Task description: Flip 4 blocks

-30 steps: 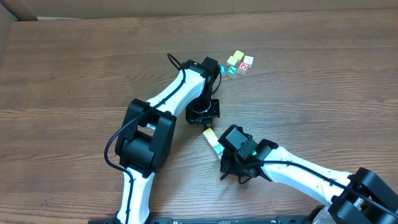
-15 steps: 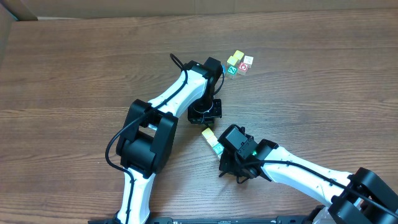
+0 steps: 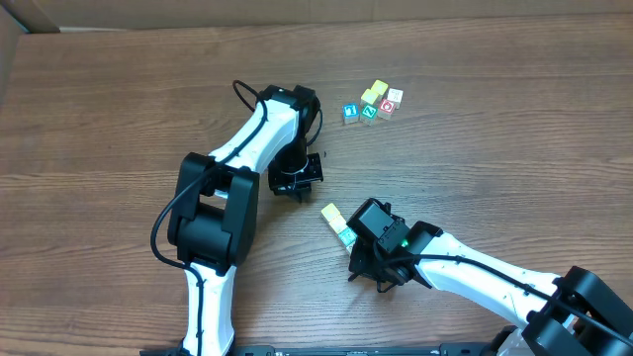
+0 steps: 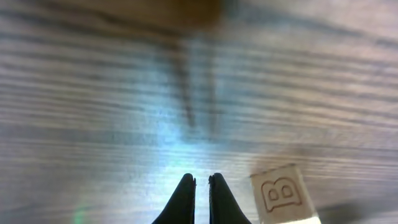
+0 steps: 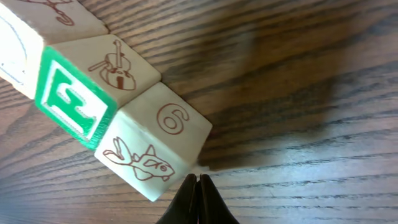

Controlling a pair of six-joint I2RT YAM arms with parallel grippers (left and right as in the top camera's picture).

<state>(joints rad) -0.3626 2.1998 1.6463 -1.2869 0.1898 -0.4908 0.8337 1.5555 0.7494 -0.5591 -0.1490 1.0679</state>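
- The left tool (image 4: 201, 182) is pinched shut and empty; a "B" block (image 4: 280, 194) sits just right of it.
- The right tool (image 5: 198, 185) is shut and empty too, its tip beside a block showing "6" and a fish (image 5: 155, 146).
- Touching that: a block with a green letter and a violin (image 5: 93, 84).
- Upper right, overhead: yellow block (image 3: 374, 91), green-faced block (image 3: 368, 113) and whitish block (image 3: 396, 95) huddle on the worktop (image 3: 119, 99).
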